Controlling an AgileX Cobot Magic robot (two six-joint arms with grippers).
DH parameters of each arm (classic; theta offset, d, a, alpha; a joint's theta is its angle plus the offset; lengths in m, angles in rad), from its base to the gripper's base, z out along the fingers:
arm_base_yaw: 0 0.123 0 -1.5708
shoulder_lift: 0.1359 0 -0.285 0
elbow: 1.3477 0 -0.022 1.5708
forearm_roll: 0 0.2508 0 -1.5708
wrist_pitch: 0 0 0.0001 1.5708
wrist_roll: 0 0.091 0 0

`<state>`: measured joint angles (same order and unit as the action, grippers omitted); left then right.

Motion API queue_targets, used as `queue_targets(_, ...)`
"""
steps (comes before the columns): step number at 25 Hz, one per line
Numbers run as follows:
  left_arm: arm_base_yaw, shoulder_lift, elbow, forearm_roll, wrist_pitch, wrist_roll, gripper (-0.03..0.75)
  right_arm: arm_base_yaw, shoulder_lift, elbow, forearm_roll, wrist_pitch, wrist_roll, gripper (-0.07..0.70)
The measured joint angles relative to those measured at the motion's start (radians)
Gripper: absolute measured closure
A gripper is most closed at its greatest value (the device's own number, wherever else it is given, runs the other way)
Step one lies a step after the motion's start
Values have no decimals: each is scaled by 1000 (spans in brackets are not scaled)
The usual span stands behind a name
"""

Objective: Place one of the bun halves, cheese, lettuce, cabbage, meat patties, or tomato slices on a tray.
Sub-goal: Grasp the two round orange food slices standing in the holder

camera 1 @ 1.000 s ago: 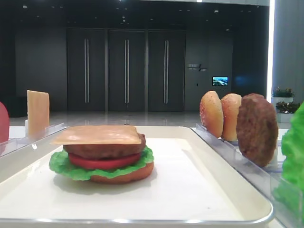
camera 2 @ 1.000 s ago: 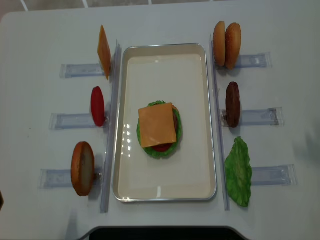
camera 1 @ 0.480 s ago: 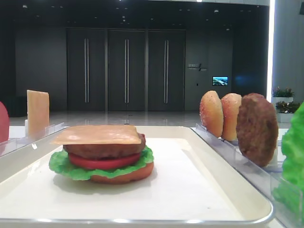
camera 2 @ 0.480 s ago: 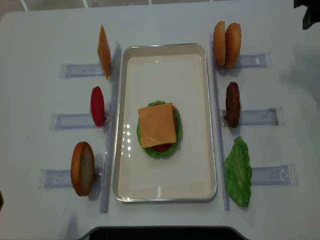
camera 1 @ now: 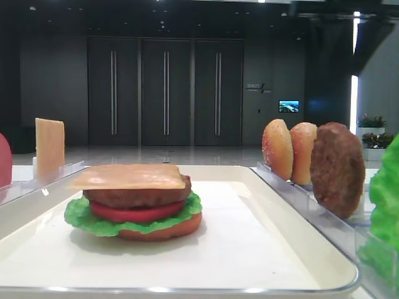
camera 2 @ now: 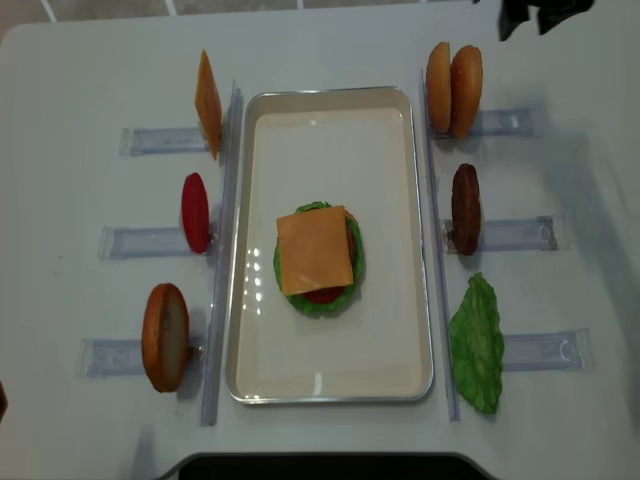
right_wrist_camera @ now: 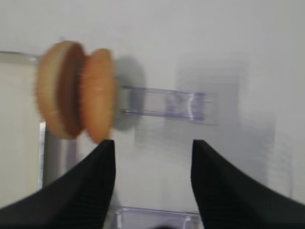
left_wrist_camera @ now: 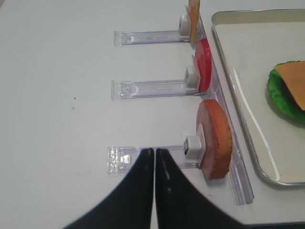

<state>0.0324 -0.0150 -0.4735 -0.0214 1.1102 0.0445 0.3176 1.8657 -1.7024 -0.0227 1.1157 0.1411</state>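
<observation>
Hovered above the far-right rack, right claw [right_wrist_camera: 152, 179] spread wide, empty. Sat just ahead and left of it: two bun halves [right_wrist_camera: 76, 95], upright on edge, flat faces side-on. Clearly the nearer arm. Left claw [left_wrist_camera: 155, 157] pinched shut, far off.

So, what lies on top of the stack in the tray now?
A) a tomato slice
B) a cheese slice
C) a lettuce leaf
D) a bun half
B: the cheese slice covers the stack in the tray, with the lettuce and tomato lower down.
</observation>
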Motion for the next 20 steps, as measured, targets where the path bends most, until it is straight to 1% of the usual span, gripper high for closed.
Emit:
queue_targets(3,0,0,0,0,0,0,722,105,8,-4,-3,-44,57,282)
queue_targets(6,0,0,0,0,0,0,722,149,32,-28,-4,-54,77,282)
queue_targets(10,0,0,0,0,0,0,722,156,74,-35,-12,-71,80,282)
queue_targets(15,0,0,0,0,0,0,722,135,122,-36,-43,-92,80,282)
queue_targets(20,0,0,0,0,0,0,722,124,160,-37,-84,-124,80,273)
